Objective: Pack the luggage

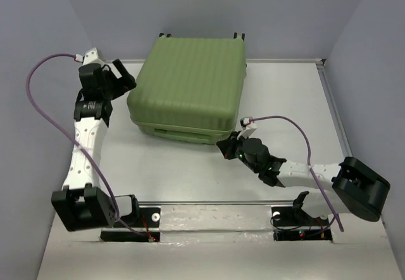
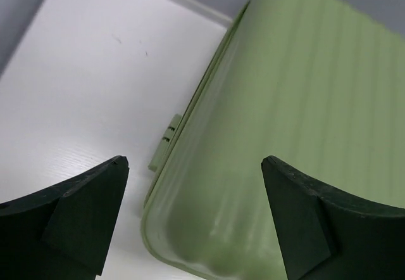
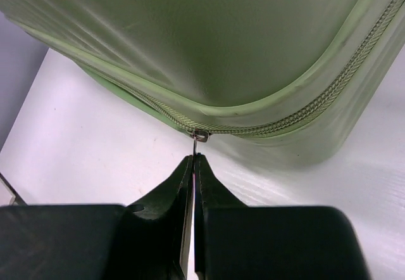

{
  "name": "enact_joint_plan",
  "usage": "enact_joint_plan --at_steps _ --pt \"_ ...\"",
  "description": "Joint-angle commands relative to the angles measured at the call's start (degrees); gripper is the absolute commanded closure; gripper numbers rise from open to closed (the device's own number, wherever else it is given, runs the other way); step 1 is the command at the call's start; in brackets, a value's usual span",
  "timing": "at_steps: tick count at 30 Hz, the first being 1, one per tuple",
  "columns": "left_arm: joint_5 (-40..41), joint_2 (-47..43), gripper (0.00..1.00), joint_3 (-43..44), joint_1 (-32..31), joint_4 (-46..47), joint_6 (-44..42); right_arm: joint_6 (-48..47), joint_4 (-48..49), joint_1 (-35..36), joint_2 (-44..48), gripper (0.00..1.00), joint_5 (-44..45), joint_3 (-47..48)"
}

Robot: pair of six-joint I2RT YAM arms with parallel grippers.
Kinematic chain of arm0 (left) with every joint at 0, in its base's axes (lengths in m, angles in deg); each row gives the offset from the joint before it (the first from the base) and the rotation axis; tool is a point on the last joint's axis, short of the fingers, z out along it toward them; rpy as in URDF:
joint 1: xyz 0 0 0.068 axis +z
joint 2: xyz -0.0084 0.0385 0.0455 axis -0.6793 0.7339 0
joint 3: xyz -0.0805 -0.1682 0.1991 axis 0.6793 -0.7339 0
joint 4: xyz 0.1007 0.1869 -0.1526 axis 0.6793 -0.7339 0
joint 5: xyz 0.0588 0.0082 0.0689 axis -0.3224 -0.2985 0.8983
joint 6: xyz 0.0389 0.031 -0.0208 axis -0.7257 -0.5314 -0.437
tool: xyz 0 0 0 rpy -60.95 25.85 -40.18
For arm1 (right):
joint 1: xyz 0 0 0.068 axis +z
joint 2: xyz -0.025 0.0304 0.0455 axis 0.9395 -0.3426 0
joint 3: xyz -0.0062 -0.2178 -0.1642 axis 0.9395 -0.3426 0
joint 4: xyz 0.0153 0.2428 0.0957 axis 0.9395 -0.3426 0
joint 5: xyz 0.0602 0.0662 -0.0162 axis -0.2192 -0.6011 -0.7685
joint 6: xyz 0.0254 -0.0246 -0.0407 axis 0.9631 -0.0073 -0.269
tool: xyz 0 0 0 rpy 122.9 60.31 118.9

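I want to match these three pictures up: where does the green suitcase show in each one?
Top external: the luggage lies closed at the middle back of the table.
Left wrist: the luggage fills the right half, seen between the fingers of the open left gripper.
Right wrist: the luggage fills the top; the right gripper pinches its zipper pull.
Shared landmark: the white table.

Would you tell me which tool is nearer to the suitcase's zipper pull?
Right. The right tool pinches the zipper pull at the suitcase's near edge; the left tool hangs open at its left side, well away.
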Motion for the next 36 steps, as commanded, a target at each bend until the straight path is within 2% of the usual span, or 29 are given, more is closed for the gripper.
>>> enact_joint_plan --at_steps 1,5,9,10,13,14,16,17,21,26,31,33,36 --pt "-15.71 7.52 0.01 1.06 2.98 1.78 -2.04 -2.3 -2.55 2.03 0.93 0.93 -3.64 0.8" --pt "-28.35 13.13 0.01 1.15 2.98 5.37 -0.9 -2.83 -2.56 2.03 0.58 0.93 -4.17 0.89" --pt "-29.0 16.05 0.01 -3.14 2.02 7.49 -0.11 -2.74 -1.77 2.03 -0.82 0.93 -5.48 1.86" --pt "-28.83 15.79 0.07 -6.2 0.88 8.54 1.03 -2.74 -1.59 2.03 -1.69 0.93 -6.36 2.64" --pt "-32.69 14.83 0.15 -12.79 -1.93 15.21 6.28 -2.91 -0.98 3.08 -4.59 0.93 -7.94 5.1" --pt "-32.78 13.43 0.18 -14.39 -4.55 19.32 7.88 -3.87 -1.32 5.0 -8.08 0.93 -8.3 8.59" --pt "-33.22 12.54 0.18 -15.02 -8.87 19.53 9.03 -5.37 -3.07 8.17 -12.32 0.93 -8.21 14.14" --pt "-33.74 11.24 0.19 -15.11 -11.06 20.23 10.34 -6.16 -3.69 11.75 -14.43 0.93 -6.82 20.08" --pt "-35.68 6.22 0.2 -13.97 -12.31 17.88 11.85 -10.28 -4.4 16.7 -24.89 0.93 -6.72 33.71" --pt "-35.77 0.07 0.2 -12.73 -12.23 11.28 10.44 -13.38 -0.1 18.72 -37.46 0.93 -10.23 44.38" --pt "-37.96 -2.31 0.2 -15.63 -12.23 12.75 13.06 -11.1 4.12 20.75 -45.19 0.93 -12.95 50.54" --pt "-36.58 -3.71 0.2 -15.73 -11.88 10.59 11.94 -10.12 9.71 20.75 -47.04 0.93 -14.71 50.73" --pt "-37.18 -6.09 0.19 -15.99 -11.7 8.66 11.5 -10.82 10.09 20.75 -44.01 0.93 -14.89 46.8"
